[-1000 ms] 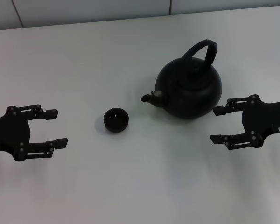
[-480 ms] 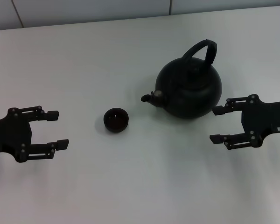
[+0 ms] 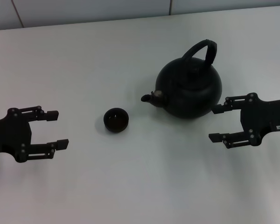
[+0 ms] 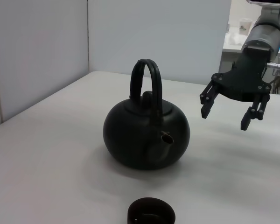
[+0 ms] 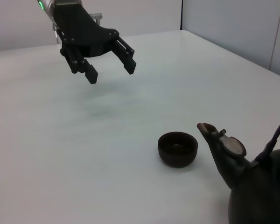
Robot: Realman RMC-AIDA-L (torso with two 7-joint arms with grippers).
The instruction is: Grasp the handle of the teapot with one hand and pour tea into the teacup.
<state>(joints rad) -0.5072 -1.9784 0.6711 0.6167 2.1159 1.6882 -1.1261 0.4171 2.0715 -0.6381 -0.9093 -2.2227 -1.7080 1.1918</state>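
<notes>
The teapot (image 3: 190, 88) is stood on the bench (image 3: 130, 186), its handle (image 3: 201, 50) arched above. Just beside it, the right pincer (image 3: 215, 123) is held released, nearer than the released left pincer (image 3: 56, 129).

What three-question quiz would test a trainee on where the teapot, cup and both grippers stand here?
1. True or false: the right gripper already grips the arched black handle.
2. The spout of the round matte-black teapot points toward: A) the small black teacup B) the right gripper C) the back wall.
3. Fill in: the left gripper hovers open and holds ____.

Key: 1 false; 2 A; 3 nothing.
</notes>
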